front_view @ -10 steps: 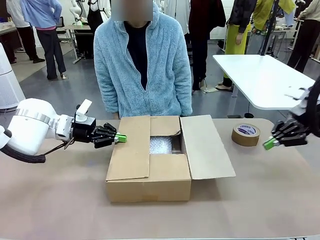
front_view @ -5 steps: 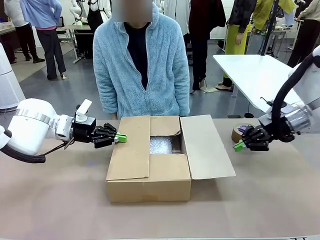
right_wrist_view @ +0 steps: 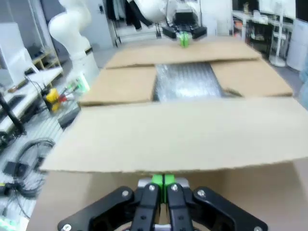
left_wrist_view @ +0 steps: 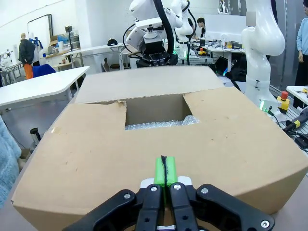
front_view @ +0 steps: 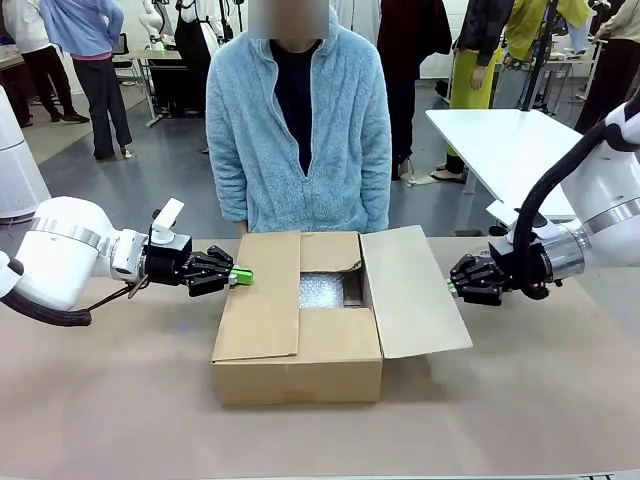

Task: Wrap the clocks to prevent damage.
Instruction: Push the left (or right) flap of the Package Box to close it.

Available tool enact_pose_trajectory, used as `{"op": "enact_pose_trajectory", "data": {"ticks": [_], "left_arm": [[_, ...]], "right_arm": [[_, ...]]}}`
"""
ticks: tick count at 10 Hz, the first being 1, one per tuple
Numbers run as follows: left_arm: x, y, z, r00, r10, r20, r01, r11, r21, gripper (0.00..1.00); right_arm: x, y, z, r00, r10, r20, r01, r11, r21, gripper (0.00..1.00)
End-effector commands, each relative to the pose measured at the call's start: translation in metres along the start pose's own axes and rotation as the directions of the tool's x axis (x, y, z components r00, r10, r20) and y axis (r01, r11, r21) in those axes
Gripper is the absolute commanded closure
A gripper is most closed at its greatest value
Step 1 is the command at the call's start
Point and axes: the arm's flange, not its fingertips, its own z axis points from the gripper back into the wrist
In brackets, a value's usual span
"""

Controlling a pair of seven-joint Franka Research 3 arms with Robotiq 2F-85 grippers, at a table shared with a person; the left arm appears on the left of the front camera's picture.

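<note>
The clocks (front_view: pixel 322 290) lie as a whitish bubble-wrapped bundle inside the open cardboard box (front_view: pixel 300 375) at the table's middle, also seen through the opening as the bundle (left_wrist_view: pixel 159 124) and the bundle (right_wrist_view: pixel 185 82). My left gripper (front_view: pixel 240 276) is shut, its green tips against the outer edge of the left flap (front_view: pixel 262 300); in its own view the left gripper (left_wrist_view: pixel 165 171) rests on that flap. My right gripper (front_view: pixel 452 285) is shut at the outer edge of the raised right flap (front_view: pixel 410 290); the right gripper (right_wrist_view: pixel 163 180) sits just below that flap's edge.
A person in a light blue fleece (front_view: pixel 300 130) stands at the far side, right behind the box. A white table (front_view: pixel 520 150) stands at the back right. Brown tabletop (front_view: pixel 300 440) lies bare in front of the box.
My right arm has swung left from the table's right edge, past the tape roll, up to the box's right flap. The left arm has stayed put.
</note>
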Motion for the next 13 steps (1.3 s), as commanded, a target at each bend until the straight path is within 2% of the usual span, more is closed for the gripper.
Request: {"op": "enact_pose_trajectory", "data": {"ticks": [1,3,6,10,13], "left_arm": [[-0.002,0.001,-0.003,1.000,0.004,0.001,-0.004,1.000,0.015,0.99],[-0.002,0.001,-0.003,1.000,0.004,0.001,-0.004,1.000,0.015,0.99],[-0.002,0.001,-0.003,1.000,0.004,0.001,-0.004,1.000,0.015,0.99],[-0.002,0.001,-0.003,1.000,0.004,0.001,-0.004,1.000,0.015,0.99],[-0.002,0.001,-0.003,1.000,0.004,0.001,-0.004,1.000,0.015,0.99]], "right_arm": [[-0.003,-0.001,0.005,0.985,-0.024,0.168,0.016,0.999,0.052,0.99],[0.002,-0.005,-0.009,0.978,-0.066,0.198,0.071,0.997,-0.017,0.99],[0.014,-0.008,-0.060,0.987,-0.020,0.161,0.026,0.999,-0.036,0.99],[0.038,-0.011,-0.096,0.987,0.030,0.160,-0.029,1.000,-0.013,0.99],[0.043,-0.018,-0.116,0.989,0.043,0.139,-0.044,0.999,0.005,0.99]]}}
